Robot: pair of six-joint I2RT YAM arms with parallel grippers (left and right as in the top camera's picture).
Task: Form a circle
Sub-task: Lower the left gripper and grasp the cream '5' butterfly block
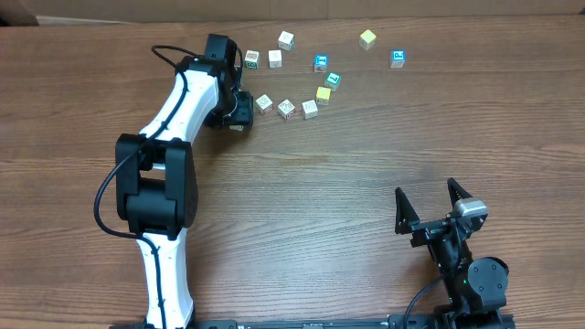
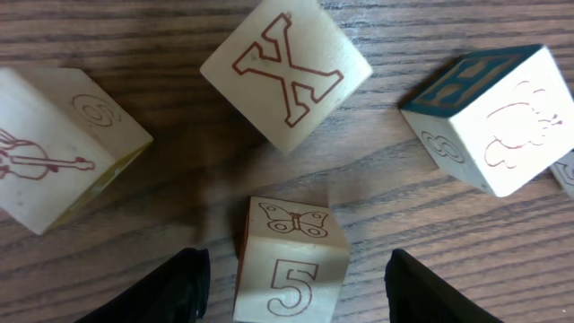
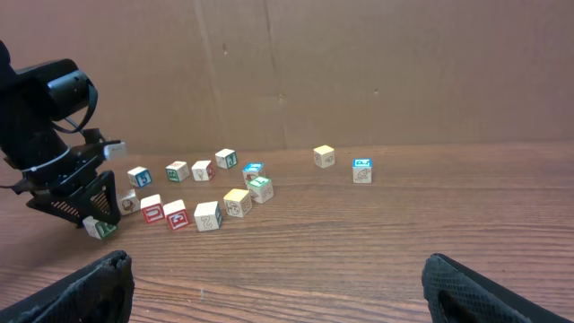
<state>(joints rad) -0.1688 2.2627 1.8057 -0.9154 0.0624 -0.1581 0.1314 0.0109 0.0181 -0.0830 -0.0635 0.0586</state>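
1. While the left gripper [image 2: 296,269] stands over the numbered cube [image 2: 289,235], its jaws are apart, one on each side. A strip of bare table [image 1: 302,201] shows between each finger and the cube's flank, so nothing is clamped.
2. Marked with a 5 and a butterfly, the numbered cube lies directly between the fingers, below the wrist. Being a cube, it has no long axis; its side faces run roughly parallel to the fingers.
3. The circle [image 1: 310,109] is a part-made ring of small cubes at the far side of the table. It is filled on its left, just beside the left gripper. The coming move probably turns on the numbered cube: it sits just outside the ring, with the X cube [image 2: 287,72] just ahead of it in the wrist view.
4. A pale yellow cube [image 1: 367,38] and a blue cube [image 1: 398,58] lie apart to the right of the ring.
5. The right gripper [image 1: 426,190] rests near the front edge with its jaws wide and empty, well apart from every cube. The left arm is clearly the nearer.
6. No container is in view.
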